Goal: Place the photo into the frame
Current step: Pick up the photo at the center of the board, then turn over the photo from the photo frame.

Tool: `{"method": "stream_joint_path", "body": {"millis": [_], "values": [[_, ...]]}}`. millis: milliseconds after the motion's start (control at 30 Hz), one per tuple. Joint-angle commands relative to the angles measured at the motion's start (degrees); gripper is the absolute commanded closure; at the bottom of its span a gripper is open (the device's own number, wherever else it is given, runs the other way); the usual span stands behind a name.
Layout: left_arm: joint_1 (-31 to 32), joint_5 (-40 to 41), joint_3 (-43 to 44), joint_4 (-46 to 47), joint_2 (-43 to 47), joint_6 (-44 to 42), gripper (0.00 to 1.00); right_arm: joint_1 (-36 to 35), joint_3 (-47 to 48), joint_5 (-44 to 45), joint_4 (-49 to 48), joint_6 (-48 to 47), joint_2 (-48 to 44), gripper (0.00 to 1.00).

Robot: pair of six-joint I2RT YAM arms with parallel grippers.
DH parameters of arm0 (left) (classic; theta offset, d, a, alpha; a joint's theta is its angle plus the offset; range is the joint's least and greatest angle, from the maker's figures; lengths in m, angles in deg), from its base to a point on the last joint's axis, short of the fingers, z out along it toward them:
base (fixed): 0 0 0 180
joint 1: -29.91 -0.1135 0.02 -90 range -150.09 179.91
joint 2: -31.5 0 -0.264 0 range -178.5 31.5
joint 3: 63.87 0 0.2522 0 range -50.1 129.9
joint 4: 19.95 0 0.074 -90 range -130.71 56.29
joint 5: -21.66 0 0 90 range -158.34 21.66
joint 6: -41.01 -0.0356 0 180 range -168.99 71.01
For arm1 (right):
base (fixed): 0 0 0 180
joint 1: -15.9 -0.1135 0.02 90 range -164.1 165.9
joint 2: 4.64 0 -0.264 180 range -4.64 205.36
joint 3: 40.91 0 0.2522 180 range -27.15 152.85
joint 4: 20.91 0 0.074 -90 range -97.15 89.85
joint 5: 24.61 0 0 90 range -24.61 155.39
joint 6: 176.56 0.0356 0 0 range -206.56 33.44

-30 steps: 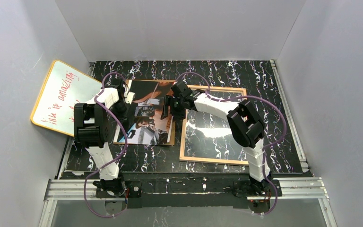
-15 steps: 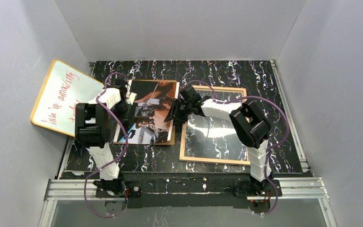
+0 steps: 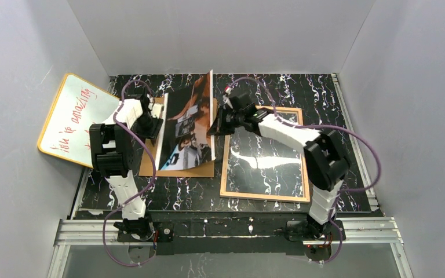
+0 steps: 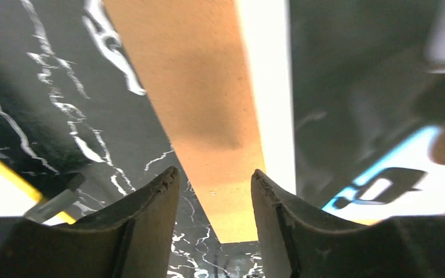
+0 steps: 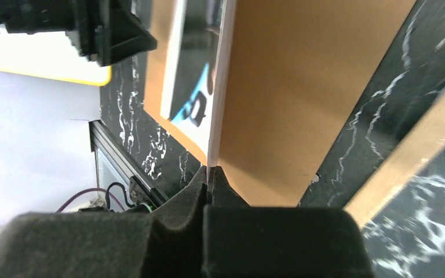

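Note:
The photo (image 3: 185,124), a dark print with orange and blue tones, stands tilted up on its left edge over the brown backing board (image 3: 200,170). My right gripper (image 3: 215,125) is shut on the photo's raised right edge; in the right wrist view the thin white edge (image 5: 221,87) runs straight into the shut right gripper (image 5: 208,175). My left gripper (image 3: 151,124) stands open at the photo's left side, and the left wrist view shows the left gripper (image 4: 214,182) with only bare board (image 4: 203,87) between its fingers. The frame (image 3: 225,174), tan rim up, lies flat to the right.
An orange-rimmed whiteboard (image 3: 72,119) with red writing leans against the left wall. Glare shines off the surface inside the frame (image 3: 255,159). The black marbled table (image 3: 179,191) ends at a metal rail by the arm bases. Grey walls close in on three sides.
My right gripper shut on the photo's right edge and raised it, so the photo went from lying flat to standing tilted. My left gripper opened and rose a little.

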Motion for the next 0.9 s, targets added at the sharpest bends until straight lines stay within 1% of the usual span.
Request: {"method": "stream_joint_path", "body": {"millis": [0,67,133,200,233,267,333,400,433,533,633,700,800,867], "values": [[-0.88,-3.49,6.07,-5.02,2.76,0.12,0.50,5.07,4.60,2.92,8.98,-12.51,-11.10,0.99],[-0.89,-3.98,6.43,-5.24,3.39,0.15,0.50,8.85,4.62,2.83,14.77,-16.40,-15.67,0.99],[-0.92,-4.94,6.02,-5.38,3.82,-0.01,0.49,12.94,4.67,5.54,20.82,-19.61,-20.84,0.99],[-0.89,-6.07,5.14,-5.20,3.88,-0.28,0.49,16.10,2.83,4.22,21.23,-22.11,-26.24,0.99],[-0.76,-6.40,4.46,-5.03,3.74,-0.42,0.49,17.01,4.30,6.02,23.11,-23.45,-27.80,0.99],[-0.73,-6.31,4.17,-5.05,3.37,-0.33,0.49,17.55,7.29,9.82,26.66,-25.12,-28.35,0.99],[-0.77,-6.19,4.13,-5.23,2.97,-0.45,0.50,17.80,15.60,17.58,38.26,-29.25,-27.20,0.99],[-0.75,-6.21,3.97,-5.17,3.04,-0.74,0.50,17.78,23.24,28.61,46.31,-32.09,-25.39,0.99],[-0.75,-6.19,3.98,-5.11,2.99,-0.76,0.50,17.84,25.51,34.22,48.49,-32.89,-25.19,0.99],[-0.77,-6.29,4.00,-4.78,2.49,-0.23,0.50,16.52,28.20,48.18,49.95,-34.63,-26.41,0.99],[-0.66,-6.68,4.26,-4.72,2.00,0.32,0.50,13.15,28.43,55.90,50.14,-36.89,-25.72,0.99],[-0.74,-6.66,4.38,-4.72,1.92,0.45,0.50,10.51,28.81,58.36,52.92,-37.75,-22.95,0.99],[-0.73,-6.56,4.15,-4.60,2.12,0.47,0.50,6.82,28.40,60.72,59.58,-36.59,-17.92,0.99],[-0.70,-6.55,4.01,-4.60,2.25,0.47,0.50,4.80,26.65,59.97,61.90,-35.21,-15.72,0.99]]}}
